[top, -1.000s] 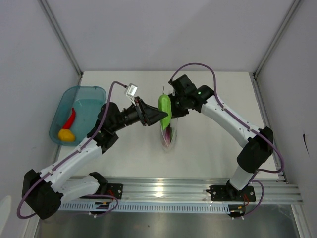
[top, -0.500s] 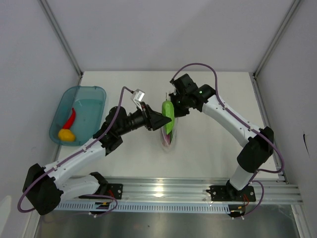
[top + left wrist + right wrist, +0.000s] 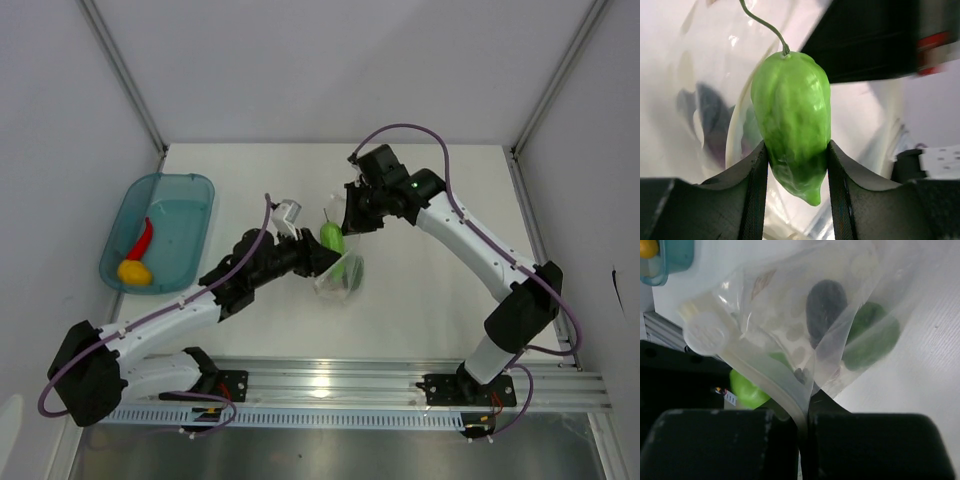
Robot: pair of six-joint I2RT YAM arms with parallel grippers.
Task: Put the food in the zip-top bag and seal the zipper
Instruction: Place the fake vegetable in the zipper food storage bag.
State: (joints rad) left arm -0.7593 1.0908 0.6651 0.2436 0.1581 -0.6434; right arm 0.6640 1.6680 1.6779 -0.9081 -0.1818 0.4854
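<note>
My left gripper (image 3: 325, 256) is shut on a light green pepper (image 3: 332, 239), stem pointing away, its sides pinched between both fingers (image 3: 756, 170). The pepper (image 3: 792, 112) hangs at the mouth of the clear dotted zip-top bag (image 3: 340, 278). My right gripper (image 3: 805, 422) is shut on the bag's mouth edge with the zipper strip (image 3: 772, 385), holding that edge up off the table. Inside the bag (image 3: 790, 315) lie a purple eggplant (image 3: 826, 302) and a dark green vegetable (image 3: 872, 337). A red chili (image 3: 144, 236) and a yellow pepper (image 3: 133, 271) rest in the tray.
A teal translucent tray (image 3: 180, 215) sits at the table's left edge. The white table (image 3: 450, 290) has a metal rail along its near edge, and grey walls enclose the other sides.
My left arm has carried the green pepper down to the bag's mouth. The bag has shifted slightly right and opened wider. Right gripper stays shut on the bag.
</note>
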